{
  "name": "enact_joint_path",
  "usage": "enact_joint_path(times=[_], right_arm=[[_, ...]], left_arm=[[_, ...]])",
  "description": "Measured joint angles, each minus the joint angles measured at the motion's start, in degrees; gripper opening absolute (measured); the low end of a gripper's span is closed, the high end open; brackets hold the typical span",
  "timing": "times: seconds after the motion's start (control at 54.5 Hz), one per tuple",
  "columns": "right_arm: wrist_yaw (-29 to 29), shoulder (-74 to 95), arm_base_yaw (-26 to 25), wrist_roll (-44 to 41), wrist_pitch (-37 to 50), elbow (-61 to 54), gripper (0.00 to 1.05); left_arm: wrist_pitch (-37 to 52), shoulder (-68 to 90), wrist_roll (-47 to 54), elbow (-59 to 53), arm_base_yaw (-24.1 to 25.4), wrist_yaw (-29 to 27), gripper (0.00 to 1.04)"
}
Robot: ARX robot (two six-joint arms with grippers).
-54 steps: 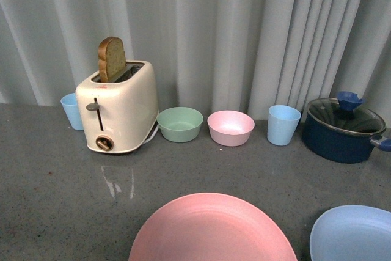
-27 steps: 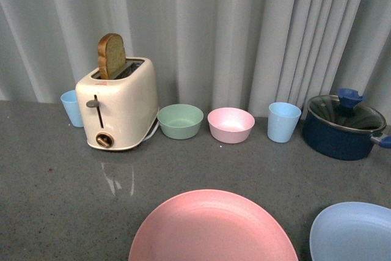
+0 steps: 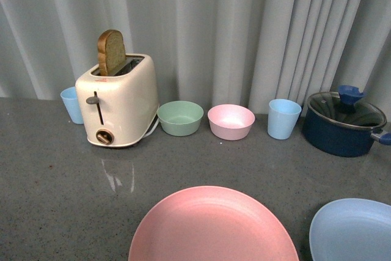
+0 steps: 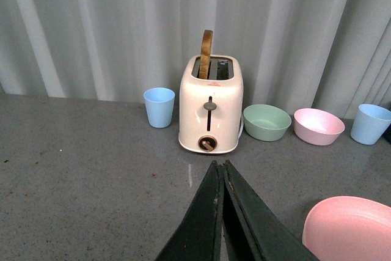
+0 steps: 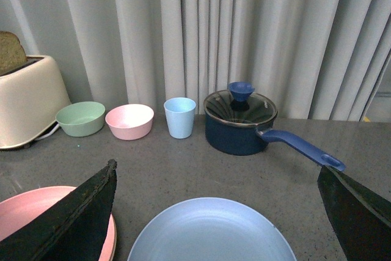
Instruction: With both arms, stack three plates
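Flat on the counter [image 3: 55, 181], the pink plate [image 3: 214, 224]: nearer the robot than the toaster [image 3: 119, 105], a little to its right. Farther right of the toaster, the light blue plate [image 3: 351, 230], apart from the pink one. Pressed closed and empty, the left gripper [image 4: 220, 164]. Spread wide, holding nothing, the right gripper [image 5: 217, 172].

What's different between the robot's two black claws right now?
The left gripper is shut tight; the right gripper is spread wide. The left points toward the toaster, the right toward the light blue plate. Both are dark and hold nothing.
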Motion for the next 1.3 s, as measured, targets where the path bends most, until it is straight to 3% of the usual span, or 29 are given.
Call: enact_joint_path(times=[0.44,0.55,0.771,1.211,1.266,1.303], right_arm=[[0.00,0.00,0.00,0.00,0.00,0.00,0.97],[0.02,0.00,0.00,0.00,0.00,0.00,0.97],[0.00,0.00,0.00,0.00,0.00,0.00,0.97],[0.11,0.09,0.00,0.04,-0.11,0.02,0.97],[-0.66,5.22,-1.20,4.68,-9.22,4.02,0.97],[-3.96,10.14,-3.48,7.78,-13.14,6.67,0.97]], left_arm=[[-8.39,-8.39,0.00,0.00,0.00,0.00,0.04],[-17.75,-16.06,0.00,0.02,0.00,0.00,0.04],[-18.27,-17.90,-0.04,0.02,0.00,0.00,0.04],[-18.29,-17.92,0.00,0.02,0.00,0.00,0.88],[-18.29,-17.92,0.00,0.02,0.00,0.00,0.98],[-18.29,-17.90,0.00,0.02,0.00,0.00,0.99]])
